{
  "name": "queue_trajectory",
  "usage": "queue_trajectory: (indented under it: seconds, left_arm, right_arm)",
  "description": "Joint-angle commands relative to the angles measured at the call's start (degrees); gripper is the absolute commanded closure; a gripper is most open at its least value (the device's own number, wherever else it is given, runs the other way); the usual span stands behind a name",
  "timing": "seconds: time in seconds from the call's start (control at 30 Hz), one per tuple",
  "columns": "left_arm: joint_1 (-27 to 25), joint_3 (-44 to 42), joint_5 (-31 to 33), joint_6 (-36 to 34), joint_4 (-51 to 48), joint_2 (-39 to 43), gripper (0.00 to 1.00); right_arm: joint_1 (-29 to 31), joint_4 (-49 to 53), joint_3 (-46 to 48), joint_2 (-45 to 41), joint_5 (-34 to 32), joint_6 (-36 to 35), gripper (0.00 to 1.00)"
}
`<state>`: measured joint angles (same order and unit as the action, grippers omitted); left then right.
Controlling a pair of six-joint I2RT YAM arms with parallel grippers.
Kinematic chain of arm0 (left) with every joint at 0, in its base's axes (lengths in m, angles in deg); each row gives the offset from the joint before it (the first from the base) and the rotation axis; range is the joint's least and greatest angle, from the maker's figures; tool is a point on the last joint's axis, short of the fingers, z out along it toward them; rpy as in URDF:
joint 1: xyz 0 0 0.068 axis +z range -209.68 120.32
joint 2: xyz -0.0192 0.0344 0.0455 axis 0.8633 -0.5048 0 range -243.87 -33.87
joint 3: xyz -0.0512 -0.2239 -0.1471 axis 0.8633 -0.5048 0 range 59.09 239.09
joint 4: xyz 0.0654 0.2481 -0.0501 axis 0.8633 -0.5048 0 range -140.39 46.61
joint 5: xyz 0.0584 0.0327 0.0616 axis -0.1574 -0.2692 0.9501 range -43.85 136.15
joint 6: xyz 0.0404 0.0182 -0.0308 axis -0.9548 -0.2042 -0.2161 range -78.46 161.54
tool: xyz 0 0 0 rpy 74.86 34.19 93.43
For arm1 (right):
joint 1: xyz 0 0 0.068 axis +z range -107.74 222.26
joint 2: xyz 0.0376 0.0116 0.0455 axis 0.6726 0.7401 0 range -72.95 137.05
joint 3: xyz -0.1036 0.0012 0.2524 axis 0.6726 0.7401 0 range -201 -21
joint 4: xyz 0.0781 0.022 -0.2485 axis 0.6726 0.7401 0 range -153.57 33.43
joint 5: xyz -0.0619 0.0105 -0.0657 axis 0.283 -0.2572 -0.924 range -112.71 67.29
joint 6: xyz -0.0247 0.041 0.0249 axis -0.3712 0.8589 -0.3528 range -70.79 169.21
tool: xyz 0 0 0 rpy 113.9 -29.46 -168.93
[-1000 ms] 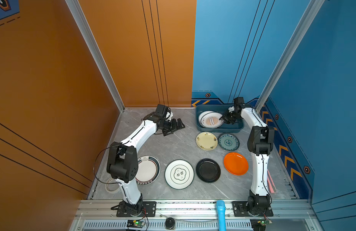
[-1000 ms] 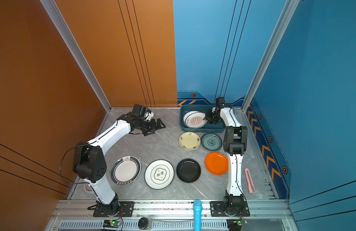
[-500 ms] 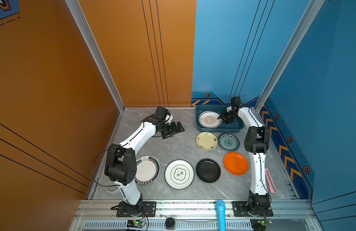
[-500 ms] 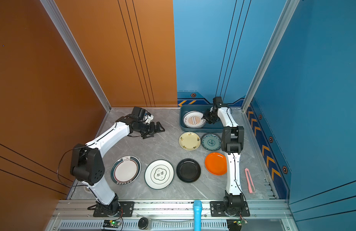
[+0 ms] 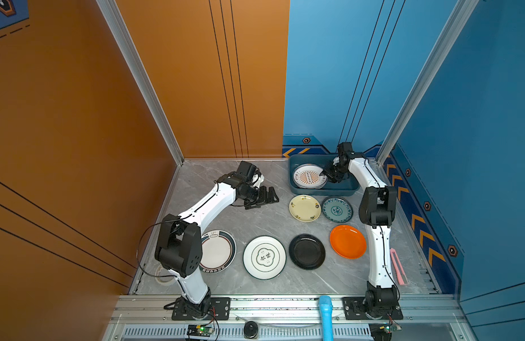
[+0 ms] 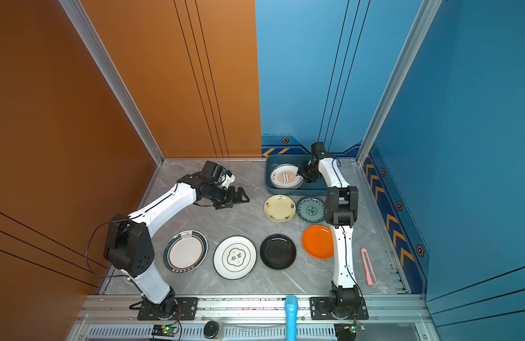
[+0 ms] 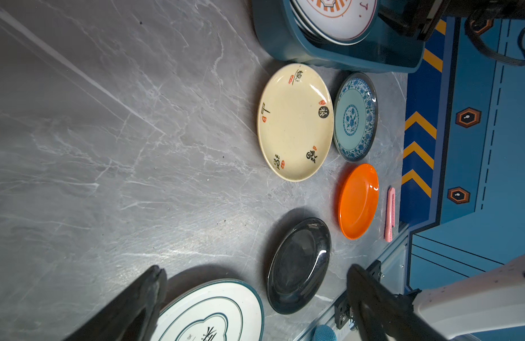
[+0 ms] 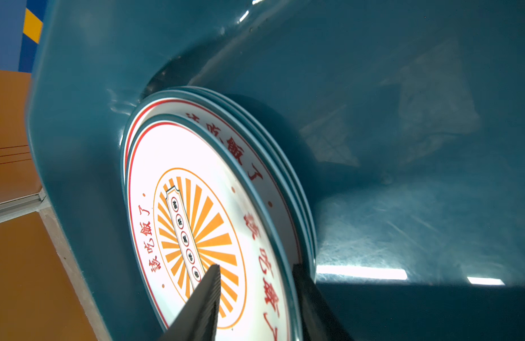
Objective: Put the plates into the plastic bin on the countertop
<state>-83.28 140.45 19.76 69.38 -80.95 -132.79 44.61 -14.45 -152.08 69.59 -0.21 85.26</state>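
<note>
Bin [image 5: 323, 192]: stacked plates [image 5: 307, 177] inside | desk [image 5: 225, 224]: six plates [image 5: 307, 251] outstanding | right gripper [image 8: 256, 270]: apart, astride top rim | left gripper [image 7: 255, 270]: apart, empty

Surface: grey, white-veined countertop [image 5: 255, 218].
Far right corner: plastic bin [image 5: 320, 191].
Just in front of the bin: cream plate [image 5: 304, 207] and teal-patterned plate [image 5: 337, 209], side by side.
Front row: dark-rimmed white plate [image 5: 218, 251], green-emblem plate [image 5: 264, 257], black plate [image 5: 307, 251], orange plate [image 5: 347, 241].
Right edge: pink utility knife [image 5: 398, 267].

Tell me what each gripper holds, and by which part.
Nothing is held. The left gripper is open above the countertop. The right gripper straddles the rim of the top sunburst plate in the plastic bin, jaws apart, not pinching it.
</note>
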Motion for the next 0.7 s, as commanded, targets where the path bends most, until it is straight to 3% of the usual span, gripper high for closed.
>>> queue_trajectory:
  seconds: [0.0,0.67]
  left_arm:
    - [-1.1,0.4,-0.1,-1.2,-1.6,-0.9,0.02]
    - [-3.0,-1.4,-0.8,-0.1,0.3,-0.6,0.03]
  right_arm:
    - [-1.1,3.0,-0.9,-1.4,-4.2,0.2,0.57]
    - [-2.4,3.2,-2.1,-3.1,-3.6,-0.3,0.56]
